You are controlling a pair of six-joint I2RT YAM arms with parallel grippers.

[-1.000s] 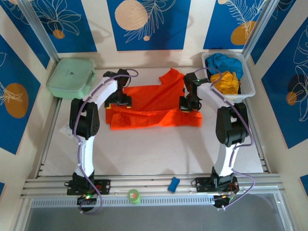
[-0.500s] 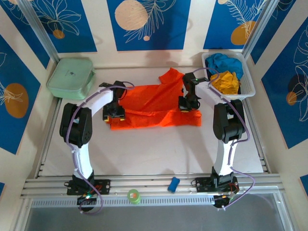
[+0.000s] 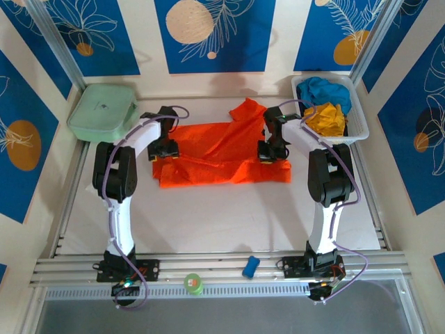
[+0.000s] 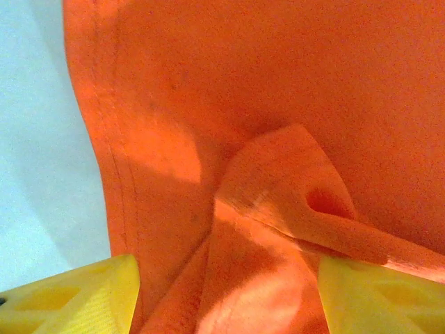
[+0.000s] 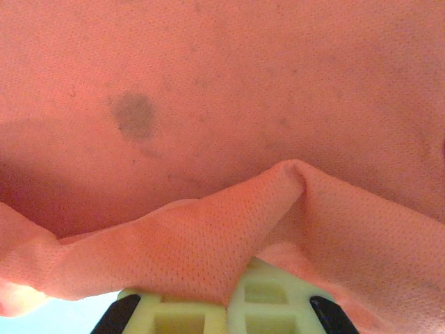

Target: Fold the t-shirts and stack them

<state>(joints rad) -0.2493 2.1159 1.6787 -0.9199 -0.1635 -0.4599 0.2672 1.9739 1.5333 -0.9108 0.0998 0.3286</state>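
The right gripper [image 5: 228, 306] pinches the orange t-shirt [image 3: 222, 163] tight. The left gripper [image 4: 226, 292] stands half open around a bump of it.

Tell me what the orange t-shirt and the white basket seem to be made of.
The orange t-shirt: thin knit, probably synthetic sports mesh, matte; tiny regular pinholes show close up, and it folds softly. The white basket: likely rigid moulded plastic, smooth; its slotted walls hold their shape.
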